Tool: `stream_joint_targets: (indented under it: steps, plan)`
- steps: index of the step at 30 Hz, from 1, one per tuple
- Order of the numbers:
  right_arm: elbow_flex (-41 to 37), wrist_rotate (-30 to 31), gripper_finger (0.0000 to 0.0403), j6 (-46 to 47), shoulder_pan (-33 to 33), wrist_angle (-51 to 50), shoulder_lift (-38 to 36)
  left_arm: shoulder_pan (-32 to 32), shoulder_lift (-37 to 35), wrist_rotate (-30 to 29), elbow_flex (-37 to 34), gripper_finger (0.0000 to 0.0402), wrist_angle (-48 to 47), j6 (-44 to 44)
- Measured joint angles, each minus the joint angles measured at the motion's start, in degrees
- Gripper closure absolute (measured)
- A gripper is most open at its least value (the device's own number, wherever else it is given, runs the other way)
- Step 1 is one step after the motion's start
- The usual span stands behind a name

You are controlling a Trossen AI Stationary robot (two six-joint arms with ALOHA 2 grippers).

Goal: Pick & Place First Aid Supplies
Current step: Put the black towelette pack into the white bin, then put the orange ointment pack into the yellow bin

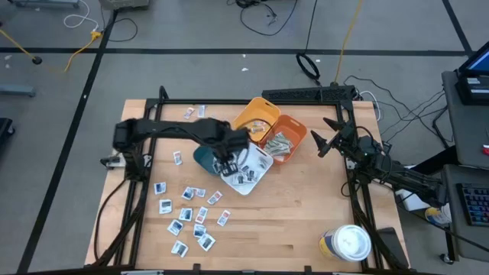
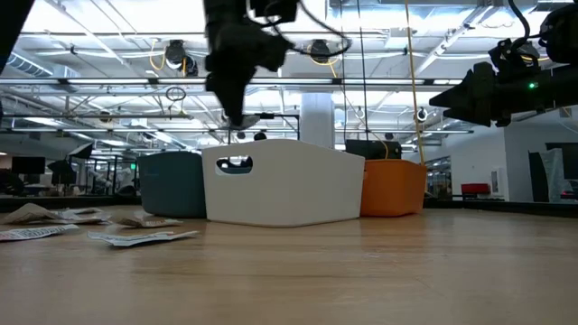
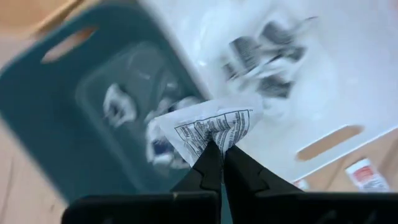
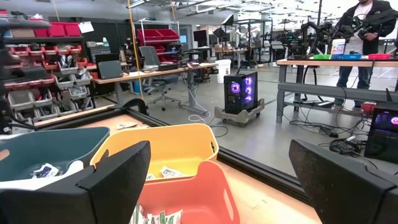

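Note:
My left gripper (image 1: 225, 162) hangs above the seam between the teal bin (image 1: 203, 156) and the white bin (image 1: 248, 171), shut on a white packet with black print (image 3: 208, 127). In the low view it (image 2: 238, 118) stands well above the white bin (image 2: 280, 181). Both bins hold small packets: those in the teal bin (image 3: 118, 106) and those in the white bin (image 3: 264, 50). Many more white packets (image 1: 187, 214) lie flat on the table's near left part. My right gripper (image 1: 322, 141) waits open at the table's right, beside the orange bin (image 1: 284, 139). My left gripper pinches the printed packet by its lower edge (image 3: 214, 142) between its two fingertips (image 3: 208, 163), coming from above and pointing down. The packet is lifted clear over the bins, crumpled and fanning out beyond the fingertips.
The yellow bin (image 1: 256, 116) and the orange bin with grey-green strips (image 1: 279, 143) sit behind the white one. A round white-lidded tub (image 1: 348, 243) stands at the near right corner. A few packets (image 1: 195, 112) lie near the far edge. A person (image 4: 364, 37) stands far off in the room.

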Motion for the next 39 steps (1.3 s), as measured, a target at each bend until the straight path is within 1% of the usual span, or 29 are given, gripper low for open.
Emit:
stream_joint_targets:
  steps: [3, 6, 9, 13, 19, 24, 27, 30, 33, 37, 39]
  plan:
    - [0.0, 0.0, 0.0026, 0.0, 0.0, 0.0, 0.0, -1.8, 3.9, 0.1, 6.1, 0.04, -0.6, 1.3]
    - [0.0, 0.0, 0.0026, 0.0, 0.0, 0.0, 0.0, -2.5, 7.0, 1.6, 11.3, 0.04, -1.4, 1.9]
    - [0.0, 0.0, 0.0026, 0.0, 0.0, 0.0, 0.0, -2.8, 9.3, 1.6, 14.5, 0.04, -1.8, 2.3]
    - [0.0, 0.0, 0.0026, 0.0, 0.0, 0.0, 0.0, -3.2, 11.6, 1.2, 14.6, 0.04, -1.3, 3.2]
    - [0.0, 0.0, 0.0026, 0.0, 0.0, 0.0, 0.0, -4.5, 15.9, -1.1, 14.5, 0.04, -1.0, 4.2]
    - [0.0, 0.0, 0.0026, 0.0, 0.0, 0.0, 0.0, -4.8, 18.9, -1.1, 14.4, 0.0394, -0.7, 5.2]
    - [0.0, 0.0, 0.0026, 0.0, 0.0, 0.0, 0.0, -4.7, 19.1, -1.2, 14.4, 0.0363, -0.5, 4.9]
    - [0.0, 0.0, 0.0026, 0.0, 0.0, 0.0, 0.0, -4.7, 19.1, -1.6, 14.4, 0.0316, 0.3, 4.9]
    - [0.0, 0.0, 0.0026, 0.0, 0.0, 0.0, 0.0, -4.6, 19.1, -1.5, 14.4, 0.0254, 0.3, 5.3]
    - [0.0, 0.0, 0.0026, 0.0, 0.0, 0.0, 0.0, -4.6, 19.1, -1.5, 14.4, 0.0161, 0.3, 5.3]
    - [0.0, 0.0, 0.0026, 0.0, 0.0, 0.0, 0.0, -4.4, 19.1, -0.6, 14.4, 0.0122, 0.3, 6.0]
